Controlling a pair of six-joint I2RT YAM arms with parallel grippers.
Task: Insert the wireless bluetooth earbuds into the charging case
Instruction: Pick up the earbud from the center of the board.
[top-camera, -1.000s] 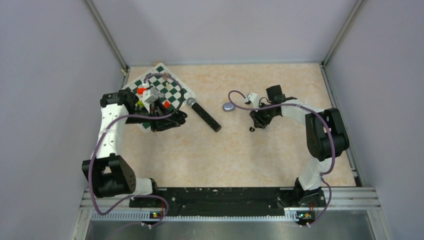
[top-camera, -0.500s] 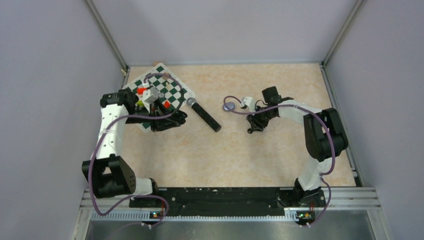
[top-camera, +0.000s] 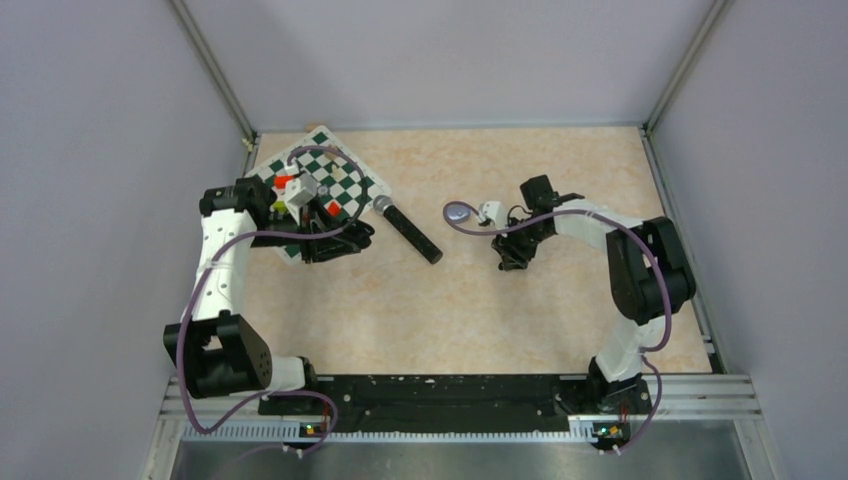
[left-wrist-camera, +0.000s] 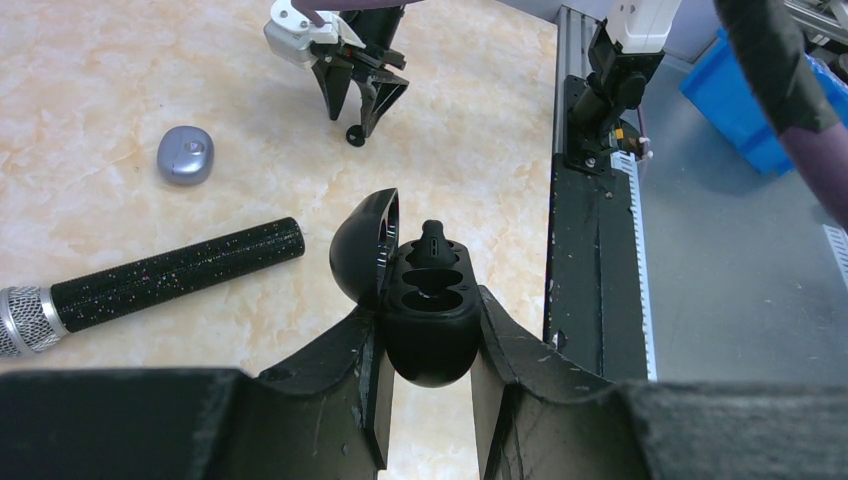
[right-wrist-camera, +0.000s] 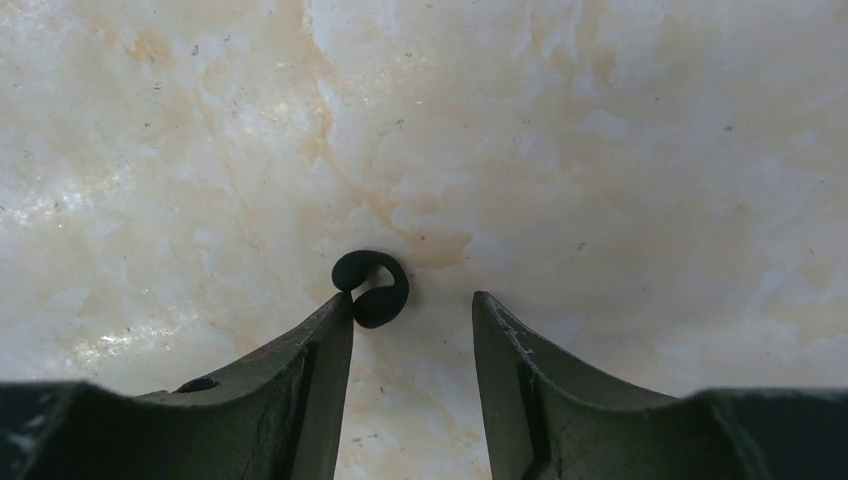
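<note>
My left gripper (left-wrist-camera: 430, 335) is shut on the black charging case (left-wrist-camera: 432, 345), which it holds above the table with its lid (left-wrist-camera: 362, 245) swung open. One black earbud (left-wrist-camera: 432, 240) sits in the far slot, and the near slot (left-wrist-camera: 432, 298) looks empty. In the top view the left gripper (top-camera: 340, 240) is by the chessboard. My right gripper (right-wrist-camera: 412, 297) is open and low over the table. A loose black earbud (right-wrist-camera: 372, 287) lies just ahead of the jaws, touching the left fingertip (right-wrist-camera: 340, 310). From the left wrist view that earbud (left-wrist-camera: 354, 135) lies under the right gripper (left-wrist-camera: 365, 95). No purple earbuds show.
A closed grey-purple oval case (top-camera: 458, 211) lies left of the right gripper and also shows in the left wrist view (left-wrist-camera: 185, 155). A black microphone with a silver head (top-camera: 408, 230) lies mid-table. A green-and-white chessboard (top-camera: 335, 180) with small blocks is at the back left.
My right gripper has turned and shifted slightly toward the near side over the black earbud, and its cable has swung left. The left arm with the case has not moved.
</note>
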